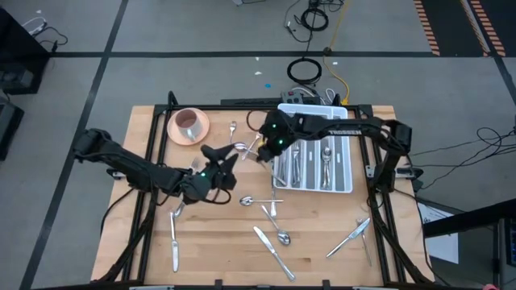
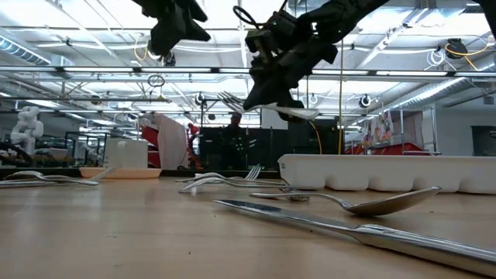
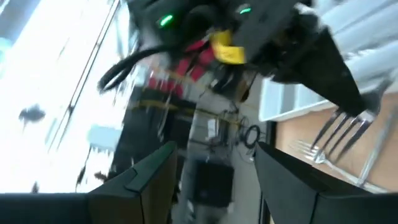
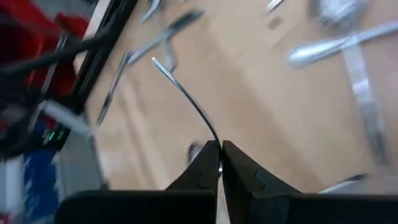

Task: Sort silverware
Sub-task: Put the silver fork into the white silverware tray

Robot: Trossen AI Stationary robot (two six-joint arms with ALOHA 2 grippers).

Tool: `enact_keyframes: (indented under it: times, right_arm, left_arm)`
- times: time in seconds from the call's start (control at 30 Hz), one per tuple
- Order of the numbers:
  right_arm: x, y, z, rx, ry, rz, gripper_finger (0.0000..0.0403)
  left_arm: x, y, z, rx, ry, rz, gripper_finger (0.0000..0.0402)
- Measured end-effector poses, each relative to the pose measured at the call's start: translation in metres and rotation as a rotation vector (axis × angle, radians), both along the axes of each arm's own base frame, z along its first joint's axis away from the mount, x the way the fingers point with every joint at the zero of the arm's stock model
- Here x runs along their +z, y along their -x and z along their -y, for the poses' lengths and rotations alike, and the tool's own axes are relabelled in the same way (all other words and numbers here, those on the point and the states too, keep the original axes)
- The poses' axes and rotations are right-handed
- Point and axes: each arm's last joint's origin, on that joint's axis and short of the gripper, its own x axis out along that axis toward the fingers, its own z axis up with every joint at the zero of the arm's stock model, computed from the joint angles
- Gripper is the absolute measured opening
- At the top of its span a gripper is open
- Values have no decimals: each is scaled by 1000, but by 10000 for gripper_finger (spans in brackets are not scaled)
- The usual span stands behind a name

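Overhead, the right gripper point(image 1: 260, 153) is seen just beside the near-left edge of the white compartmented plastic tray point(image 1: 345, 184), with a slender shiny silver metal fork point(image 1: 251, 148) pinched at its tip. The fork's long axis appears to run diagonally, though which end leads cannot be told from this view. The left gripper point(image 1: 226, 163) hovers close by over the wooden desk point(image 1: 314, 258), and roughly 10 loose pieces of silverware point(image 1: 274, 234) are scattered on the desk.

From desk height, the right gripper point(image 2: 273, 91) is held well above the tray point(image 2: 387, 172), and the fork's tines point(image 2: 229, 99) project sideways, away from the tray.

Through the left wrist camera, the left gripper's fingers point(image 3: 149, 180) are spread apart with nothing between them, while the 4 tines point(image 3: 339, 130) hang below the other gripper and point downward at a slant.

Through the right wrist camera, the right gripper point(image 4: 219, 163) is pressed together on the thin curved handle point(image 4: 186, 93), which extends away over the desk.

For the step in hand, judged to be carrying the fork to its compartment, the fork should be turned until its long axis lies parallel with the tray's slots, then lowered before release, since a pinch on so thin a handle could let it swivel.
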Motion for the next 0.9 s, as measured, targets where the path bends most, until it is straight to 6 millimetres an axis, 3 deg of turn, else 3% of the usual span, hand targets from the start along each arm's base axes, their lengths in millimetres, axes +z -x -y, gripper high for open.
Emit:
enact_keyframes:
  times: [0.23, 0.43, 0.67, 0.9]
  right_arm:
    - [17, 19, 29, -199, 115, 33, 0]
    - [26, 68, 27, -340, 105, 188, 0]
    - [5, 127, 8, -513, 19, 362, 0]
    - [-24, 148, 0, -602, 34, 323, 0]
  left_arm:
    - [12, 9, -3, 86, 161, 251, 219]
    - [34, 30, -11, 78, 359, 493, 218]
    - [55, 61, -23, -293, 716, 492, 188]
    - [53, 69, -27, -543, 909, 308, 169]
